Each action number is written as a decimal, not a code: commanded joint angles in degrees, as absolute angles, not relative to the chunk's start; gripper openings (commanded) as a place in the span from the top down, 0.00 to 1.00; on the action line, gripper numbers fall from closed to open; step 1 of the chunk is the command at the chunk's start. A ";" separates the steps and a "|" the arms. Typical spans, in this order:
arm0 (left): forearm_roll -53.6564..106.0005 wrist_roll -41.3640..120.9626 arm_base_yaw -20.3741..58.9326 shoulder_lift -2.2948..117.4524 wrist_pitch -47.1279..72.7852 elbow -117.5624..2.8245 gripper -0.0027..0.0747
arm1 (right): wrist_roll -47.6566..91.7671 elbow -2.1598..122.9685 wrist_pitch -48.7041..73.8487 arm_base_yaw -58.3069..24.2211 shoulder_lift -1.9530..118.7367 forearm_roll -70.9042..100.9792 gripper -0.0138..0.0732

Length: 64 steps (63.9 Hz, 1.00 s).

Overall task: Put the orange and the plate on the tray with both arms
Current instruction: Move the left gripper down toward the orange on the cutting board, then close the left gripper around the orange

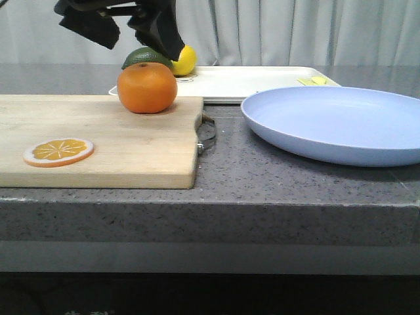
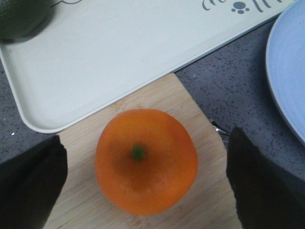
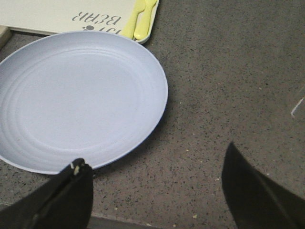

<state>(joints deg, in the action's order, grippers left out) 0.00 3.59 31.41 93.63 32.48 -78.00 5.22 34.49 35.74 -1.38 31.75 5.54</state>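
The orange (image 1: pixel 147 88) sits on the far right part of a wooden cutting board (image 1: pixel 98 141); it also shows in the left wrist view (image 2: pixel 146 160), stem up. My left gripper (image 1: pixel 121 33) hangs open above it, its fingers (image 2: pixel 33 181) wide on either side, not touching. The lavender-blue plate (image 1: pixel 338 123) lies on the counter at the right, also in the right wrist view (image 3: pixel 76 100). My right gripper (image 3: pixel 155 188) is open over bare counter at the plate's near edge, out of the front view. The cream tray (image 1: pixel 256 82) lies behind, also in the left wrist view (image 2: pixel 109 52).
An orange slice disc (image 1: pixel 58 151) lies on the board's near left. A dark green fruit (image 1: pixel 146 58) and a yellow lemon (image 1: pixel 184 60) sit at the tray's left end. The board's metal handle (image 1: pixel 207 130) points toward the plate. The counter's front edge (image 1: pixel 210 197) is near.
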 commanded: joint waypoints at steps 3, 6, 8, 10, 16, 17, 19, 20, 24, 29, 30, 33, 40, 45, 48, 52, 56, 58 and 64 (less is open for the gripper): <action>0.00 3.67 31.81 94.78 30.50 -81.99 0.11 | 5.58 36.01 32.23 -1.27 32.32 5.14 0.18; 0.00 3.67 31.81 95.79 30.90 -82.49 0.11 | 5.58 36.01 32.23 -1.27 32.32 5.14 0.18; 0.00 3.67 31.81 96.54 30.99 -82.77 0.11 | 5.58 36.01 32.23 -1.27 32.32 5.14 0.18; 0.00 3.67 31.81 97.21 31.30 -83.07 0.11 | 5.58 36.01 32.23 -1.27 32.32 5.14 0.18; 0.00 3.67 31.81 98.54 31.28 -83.48 0.11 | 5.58 36.01 32.23 -1.27 32.32 5.14 0.18; 0.00 3.67 31.81 98.65 31.28 -83.48 0.11 | 5.58 36.01 32.23 -1.27 32.32 5.14 0.18; 0.00 3.67 31.81 98.76 31.28 -83.48 0.11 | 5.58 36.01 32.23 -1.27 32.32 5.14 0.18; 0.00 3.67 31.81 98.88 31.28 -83.48 0.11 | 5.58 36.01 32.23 -1.27 32.32 5.14 0.18; 0.00 3.67 31.81 99.24 31.42 -83.48 0.11 | 5.58 36.01 32.23 -1.27 32.32 5.14 0.18; 0.00 3.67 31.81 99.38 32.24 -83.48 0.12 | 5.58 36.01 32.28 -1.27 32.32 5.14 0.18; 0.00 3.67 31.81 99.38 32.38 -83.48 0.12 | 5.58 36.01 32.28 -1.27 32.32 5.14 0.18; 0.00 3.67 31.81 99.38 32.73 -83.48 0.14 | 5.58 36.01 32.28 -1.27 32.32 5.14 0.18; 0.00 3.67 31.81 99.38 32.84 -83.48 0.22 | 5.58 36.01 32.28 -1.27 32.32 5.14 0.18; 0.00 3.67 31.81 99.38 32.92 -83.48 0.29 | 5.58 36.01 32.28 -1.27 32.32 5.14 0.18; 0.00 3.67 31.81 99.38 32.92 -83.48 0.34 | 5.58 36.01 32.28 -1.27 32.32 5.14 0.18; 0.00 3.67 31.81 99.38 32.92 -83.48 0.39 | 5.58 36.01 32.34 -1.27 32.32 5.14 0.18; 0.40 3.67 31.81 99.38 32.92 -83.59 0.41 | 5.58 36.01 32.34 -1.27 32.32 5.14 0.18; 0.76 3.67 31.92 99.38 33.35 -83.89 0.40 | 5.58 36.01 32.34 -1.27 32.32 5.14 0.18; 1.01 3.67 32.99 99.38 34.86 -85.86 0.40 | 5.58 36.01 32.34 -1.27 32.32 5.14 0.18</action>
